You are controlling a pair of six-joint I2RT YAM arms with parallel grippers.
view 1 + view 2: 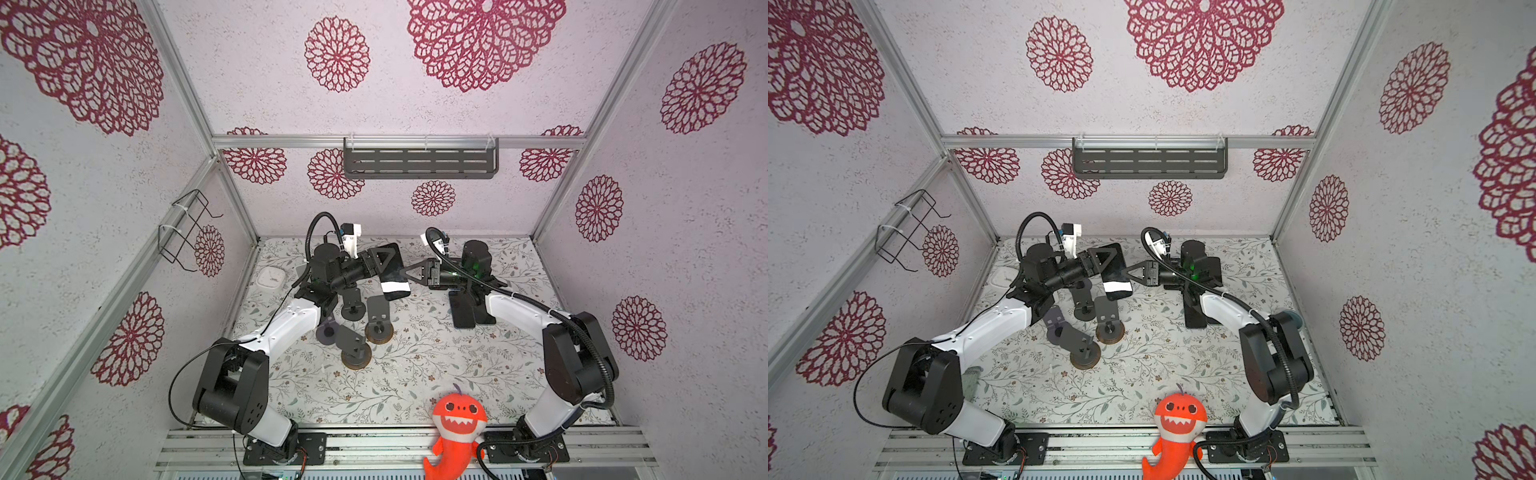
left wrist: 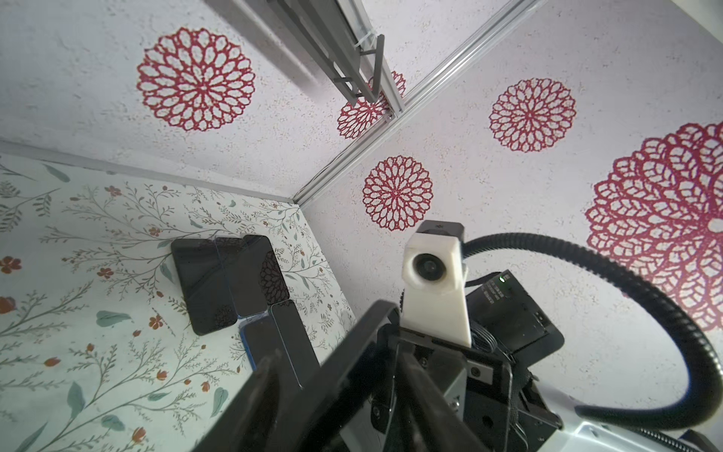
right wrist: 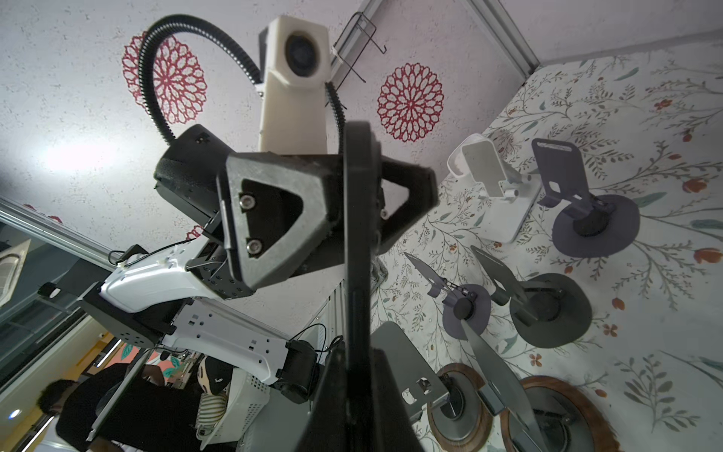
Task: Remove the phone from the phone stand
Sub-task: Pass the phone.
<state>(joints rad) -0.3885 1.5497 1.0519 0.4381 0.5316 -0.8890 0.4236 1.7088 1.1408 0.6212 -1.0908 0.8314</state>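
Arms inward, left hand [image 1: 386, 259] and right hand [image 1: 406, 271] at the phone [image 1: 395, 277]

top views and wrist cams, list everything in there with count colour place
phone: one, black, in the air between the grippers
phones lying flat: at least four, dark, right half of the table
round-base stands: five, dark grey to purplish, two on brown bases, left half of the table
white stand: one, white, back left by the wall
plush shark: one, orange-red, front edge
shelf: one, dark grey, back wall
wire rack: one, black, left wall
table: one, floral cover
left gripper: one, black, fingers either side of the phone
right gripper: one, black, shut on the phone
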